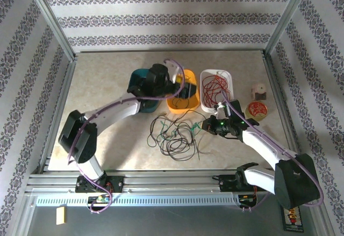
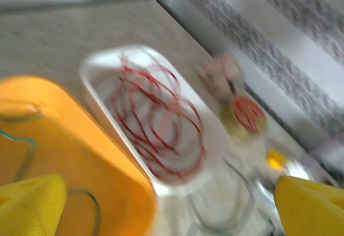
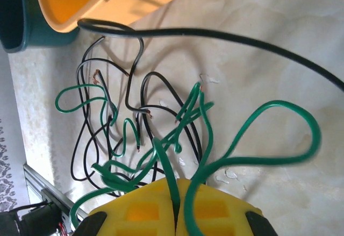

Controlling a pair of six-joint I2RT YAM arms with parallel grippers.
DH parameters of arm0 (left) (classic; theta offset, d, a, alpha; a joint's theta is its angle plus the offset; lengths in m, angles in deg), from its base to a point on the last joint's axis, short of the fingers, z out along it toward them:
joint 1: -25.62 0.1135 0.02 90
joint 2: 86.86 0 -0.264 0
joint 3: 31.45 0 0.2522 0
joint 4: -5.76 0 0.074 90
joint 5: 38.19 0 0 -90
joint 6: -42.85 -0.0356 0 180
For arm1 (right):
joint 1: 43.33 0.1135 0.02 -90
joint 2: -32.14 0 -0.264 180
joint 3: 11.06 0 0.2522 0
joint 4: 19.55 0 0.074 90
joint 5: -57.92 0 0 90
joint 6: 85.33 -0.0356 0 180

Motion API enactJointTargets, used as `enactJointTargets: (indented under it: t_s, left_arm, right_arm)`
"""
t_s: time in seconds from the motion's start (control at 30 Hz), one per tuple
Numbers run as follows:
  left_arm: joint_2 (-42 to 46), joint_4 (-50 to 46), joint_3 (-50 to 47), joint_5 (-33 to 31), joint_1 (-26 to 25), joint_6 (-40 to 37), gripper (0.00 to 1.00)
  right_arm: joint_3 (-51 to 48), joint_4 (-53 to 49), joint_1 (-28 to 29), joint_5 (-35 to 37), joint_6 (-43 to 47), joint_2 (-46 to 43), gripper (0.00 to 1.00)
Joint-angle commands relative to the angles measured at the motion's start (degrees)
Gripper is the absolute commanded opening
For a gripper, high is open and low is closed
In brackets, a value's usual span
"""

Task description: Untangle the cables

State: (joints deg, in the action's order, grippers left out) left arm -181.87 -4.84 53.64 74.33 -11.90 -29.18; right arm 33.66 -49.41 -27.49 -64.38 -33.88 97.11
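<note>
— Where are the cables lying?
— The black and green cables [image 1: 174, 134] are lying in a loose tangle on the desk [image 1: 107, 85], just on the near side of the orange bin [image 1: 183, 104], toward the arm bases. One green cable [image 3: 274, 105] is looping up out of the heap.
— Is anything holding it?
— The right fingers [image 3: 145, 212] are pinching it, pressed tight together on the green strand, near and to the right of the orange bin.
— And the other arm?
— The left fingers [image 2: 32, 204] are hovering over the orange bin, spread wide apart and gripping nothing. A thin green wire [image 2: 32, 149] is lying inside that bin.
— What is sitting around it?
— A white tray [image 1: 216, 72] is standing just beside the orange bin on its right, carrying coiled red cables [image 1: 216, 88]. A teal bin [image 1: 138, 77] is sitting right up against the orange bin's left side. A small reel of red wire [image 1: 257, 108] is resting farther right, beyond the tray.
</note>
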Motion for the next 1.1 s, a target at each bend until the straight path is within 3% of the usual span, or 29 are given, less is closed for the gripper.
enactJointTargets:
  t_s: [0.0, 0.07, 0.33, 0.5, 0.63, 0.8, 1.07]
  left_arm:
    - [3.24, -3.41, -6.60, 9.82, -0.36, -4.81, 0.98]
    - [5.66, -4.08, -10.00, 8.56, -0.41, -5.13, 0.98]
    - [9.68, -15.56, -18.08, -7.62, -0.36, -7.27, 0.95]
    - [8.16, -17.07, -18.83, -11.51, -0.10, -4.44, 0.91]
    - [4.62, -20.04, -16.68, -14.52, 0.55, -2.01, 0.82]
    - [1.61, -22.41, -15.53, -16.81, 0.52, -2.80, 0.80]
    - [0.38, -19.74, -15.40, -18.74, 0.52, -1.75, 0.56]
  right_arm:
    - [1.74, 1.20, -0.45, -1.02, 1.38, -0.31, 0.00]
    - [2.27, 1.89, -0.43, -2.06, 1.28, 0.02, 0.00]
    - [2.79, 1.74, -0.45, -1.77, 1.10, 2.12, 0.00]
    - [3.23, 1.66, -0.30, -1.72, 0.67, 2.79, 0.00]
    - [3.31, 1.64, -0.31, -1.33, 0.40, 2.73, 0.00]
    - [3.27, 1.70, -0.28, -1.41, 0.32, 2.79, 0.00]
    - [2.88, 2.00, -0.27, -1.37, 0.31, 2.88, 0.00]
